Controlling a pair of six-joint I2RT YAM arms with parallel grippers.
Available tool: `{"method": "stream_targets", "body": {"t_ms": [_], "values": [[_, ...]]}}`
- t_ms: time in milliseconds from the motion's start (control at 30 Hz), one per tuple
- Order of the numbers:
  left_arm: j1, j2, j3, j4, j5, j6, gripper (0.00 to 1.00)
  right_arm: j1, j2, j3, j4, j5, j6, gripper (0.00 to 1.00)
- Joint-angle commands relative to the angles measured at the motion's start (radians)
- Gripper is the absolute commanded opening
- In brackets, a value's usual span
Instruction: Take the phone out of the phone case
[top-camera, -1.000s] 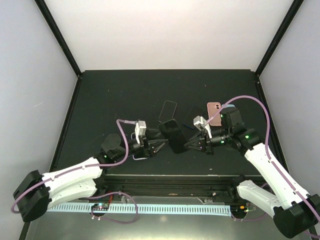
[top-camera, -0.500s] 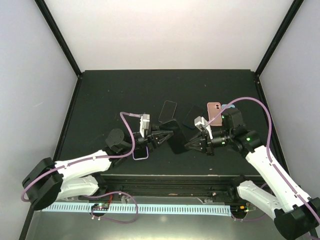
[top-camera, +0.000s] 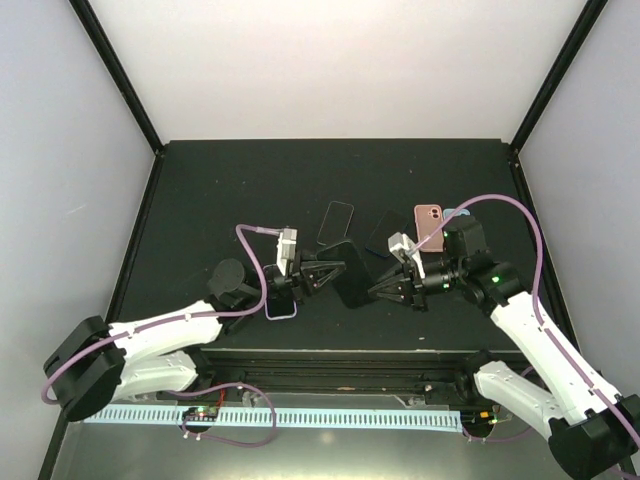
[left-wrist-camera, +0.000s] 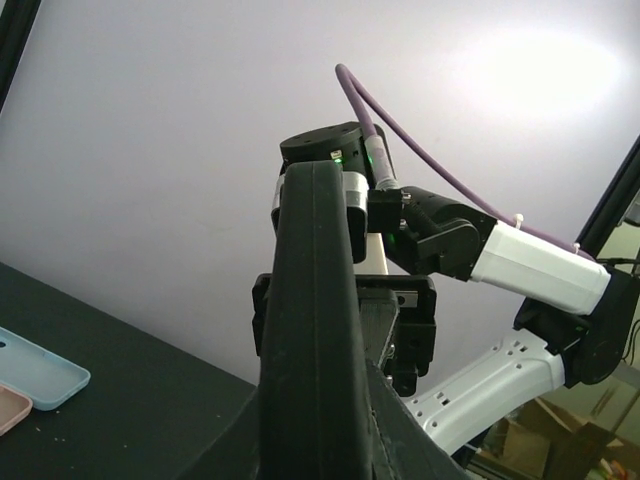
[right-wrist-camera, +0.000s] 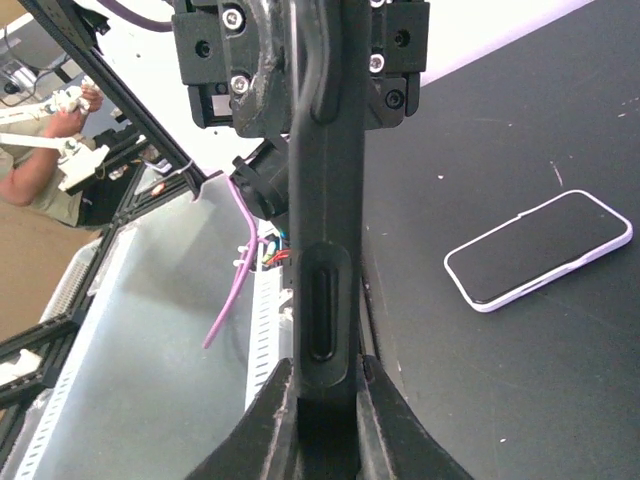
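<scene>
Fingers (right-wrist-camera: 262, 430) of the right gripper (right-wrist-camera: 322, 375) are clamped across the nearer part of the black phone case (right-wrist-camera: 322, 200). They pinch its two broad faces at the long edge that carries the side-button slot. The left gripper (left-wrist-camera: 315, 445) closes on the opposite long edge in the same way, so the phone (top-camera: 350, 272) hangs between them above the near middle of the black table (top-camera: 200, 190), apart from the white-rimmed phone (right-wrist-camera: 540, 248) lying flat there. It lies roughly level: its long axis runs front to back above the table, with the thin edges turned toward the two wrists and a broad face upward. Which end is the top I cannot tell. Judged from this hold, both grips squeeze case and phone together, which would lock them. For the step to go well, one gripper should take only the case rim while the other bends a corner lip back or presses through the back. That is best done one corner at a time, slowly, and low over the table in case the smooth slab slips.
</scene>
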Motion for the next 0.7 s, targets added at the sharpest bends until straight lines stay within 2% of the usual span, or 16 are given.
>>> {"method": "stream_targets", "body": {"t_ms": [0,133,267,433,667], "values": [[0.006,-0.068,0.0,-0.026,0.019,0.065,0.08,-0.001,0.005,0.029,-0.015,-0.004,-0.057,0.18],[0.019,-0.126,0.015,-0.151,0.022,0.098,0.05,-0.001,0.036,0.11,-0.212,0.012,-0.308,0.47],[0.032,-0.168,0.057,-0.304,0.08,0.144,0.05,-0.002,0.075,0.183,-0.392,0.098,-0.549,0.61],[0.035,-0.183,0.081,-0.358,0.157,0.161,0.06,0.003,0.099,0.216,-0.5,0.178,-0.717,0.62],[0.035,-0.172,0.086,-0.308,0.197,0.125,0.06,0.059,0.064,0.197,-0.47,0.248,-0.748,0.56]]}}
